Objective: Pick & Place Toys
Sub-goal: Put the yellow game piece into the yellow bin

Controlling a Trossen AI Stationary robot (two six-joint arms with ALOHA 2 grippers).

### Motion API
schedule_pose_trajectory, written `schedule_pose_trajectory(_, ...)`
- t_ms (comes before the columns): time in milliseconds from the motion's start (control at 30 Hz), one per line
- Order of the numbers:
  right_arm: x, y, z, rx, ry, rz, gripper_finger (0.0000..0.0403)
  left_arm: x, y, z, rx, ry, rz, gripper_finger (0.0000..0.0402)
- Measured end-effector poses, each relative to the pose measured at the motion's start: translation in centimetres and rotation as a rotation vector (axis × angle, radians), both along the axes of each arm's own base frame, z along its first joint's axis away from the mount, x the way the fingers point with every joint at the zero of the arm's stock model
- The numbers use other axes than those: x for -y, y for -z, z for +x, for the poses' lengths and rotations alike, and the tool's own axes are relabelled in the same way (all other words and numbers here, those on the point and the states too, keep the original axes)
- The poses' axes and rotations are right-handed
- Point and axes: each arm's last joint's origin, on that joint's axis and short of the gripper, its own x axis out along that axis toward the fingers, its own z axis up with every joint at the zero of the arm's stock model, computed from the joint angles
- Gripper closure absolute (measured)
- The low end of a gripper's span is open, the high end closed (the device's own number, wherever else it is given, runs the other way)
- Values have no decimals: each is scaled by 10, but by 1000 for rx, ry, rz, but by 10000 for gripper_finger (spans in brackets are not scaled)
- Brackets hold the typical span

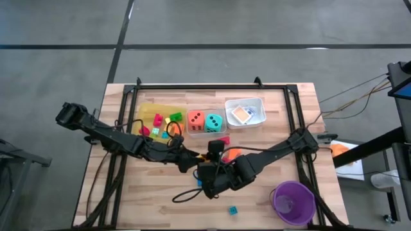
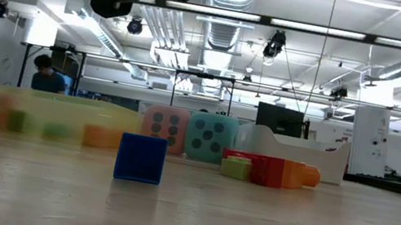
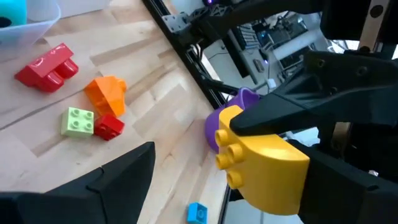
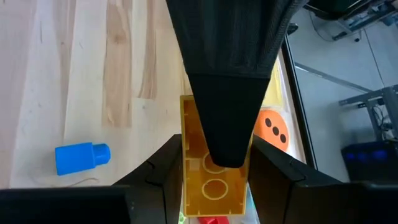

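While the right gripper (image 4: 214, 186) clamps a yellow block (image 3: 261, 163) above the table's middle, the left gripper (image 3: 205, 168) faces it with fingers spread wide, holding nothing; a blue block (image 1: 233, 210) lies near the purple cup (image 1: 293, 202).

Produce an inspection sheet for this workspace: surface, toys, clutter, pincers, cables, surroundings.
Surface: pale wooden table, black frame rails along its edges.
Job's things: orange dotted die and teal dotted die in a clear tray; small blocks in a yellow translucent tray; flat cards in a white tray; red plastic block, orange block and green block loose mid-table; small blue block near the cup.
Clutter: purple round plastic cup at a front corner.
Pincers: right pincer shut on a yellow studded plastic block; left pincer open, close by.
Cables: black cables looped from the arms above the table.
Surroundings: grey floor; a person far behind.
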Motion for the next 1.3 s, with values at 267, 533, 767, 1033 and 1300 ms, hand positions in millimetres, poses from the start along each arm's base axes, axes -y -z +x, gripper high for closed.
schedule_pose_trajectory(267, 5, 4, 2, -2, 14, -3, 272, 0, 0, 2, 15, -14, 3, 140)
schedule_pose_trajectory(533, 8, 4, 6, 14, 23, 3, 272, 1, 1, 4, 29, -23, 11, 212)
schedule_pose_trajectory(767, 8, 3, 7, 22, 7, -3, 272, 3, 5, 9, 43, -24, -12, 238)
schedule_pose_trajectory(1033, 8, 3, 8, 34, 10, 3, 272, 2, 4, 9, 45, -23, -17, 242)
schedule_pose_trajectory(1300, 7, 1, 9, 74, 38, 63, 180, 2, 5, 9, 40, -21, -1, 315)
